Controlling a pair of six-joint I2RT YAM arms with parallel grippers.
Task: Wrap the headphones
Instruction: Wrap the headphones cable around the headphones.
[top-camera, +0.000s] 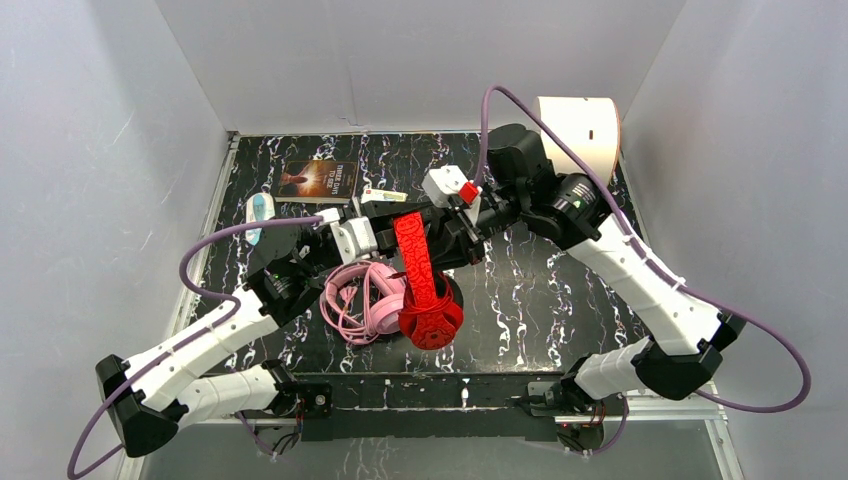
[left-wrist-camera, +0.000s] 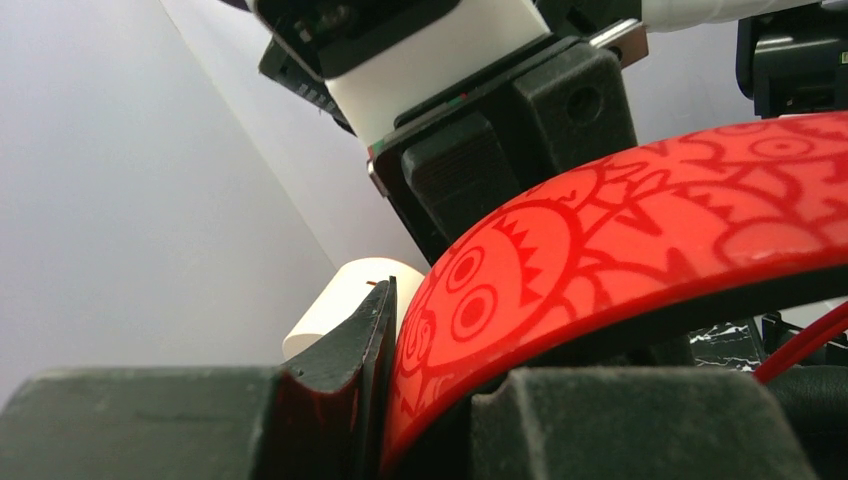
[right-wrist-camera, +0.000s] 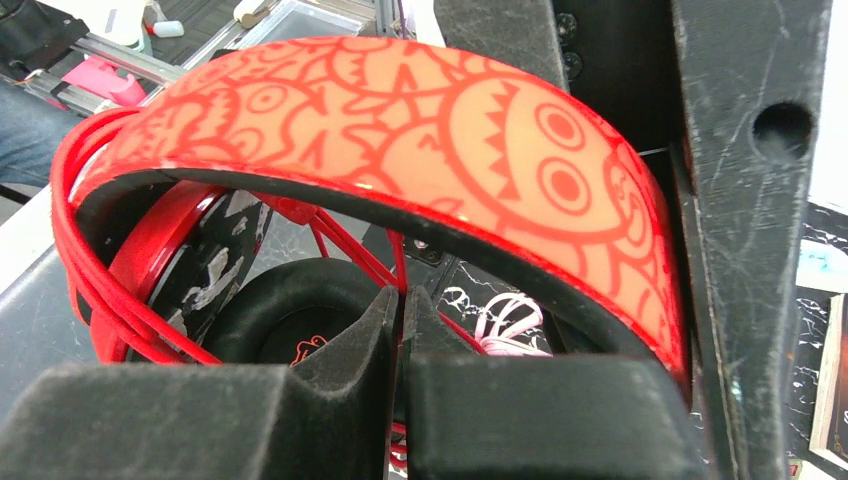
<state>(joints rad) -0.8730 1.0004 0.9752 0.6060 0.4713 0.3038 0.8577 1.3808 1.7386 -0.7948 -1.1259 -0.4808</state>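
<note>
— Above the middle of the table (top-camera: 560, 290) we have the red headset (top-camera: 422, 280) lifted between both arms. Its headband (top-camera: 412, 250) runs from the far end down to the ear cups (top-camera: 432, 322) on the side nearest the bases.

— And the left gripper (left-wrist-camera: 400, 425)? We see its pads narrowed onto the band's edge, clamping it.

— Right. The right gripper (right-wrist-camera: 402, 335) comes in from the opposite side, nearer the ear-cup end of the band. Its pads are all but touching, with a strand of the red cable (right-wrist-camera: 397, 268) running into the seam, so we judge it pinched.

— So the strand lies under the arch, below the band, and the coils sit out at the ear-cup end.

— Exactly. We'd say the right arm is the one to carry the strand along that axis toward the cups, while the left holds the band steady.

— We've got the pink headset (top-camera: 362, 300) on the table just beside the red cups, on the left arm's side.

— Close enough to snag, we reckon.
</note>
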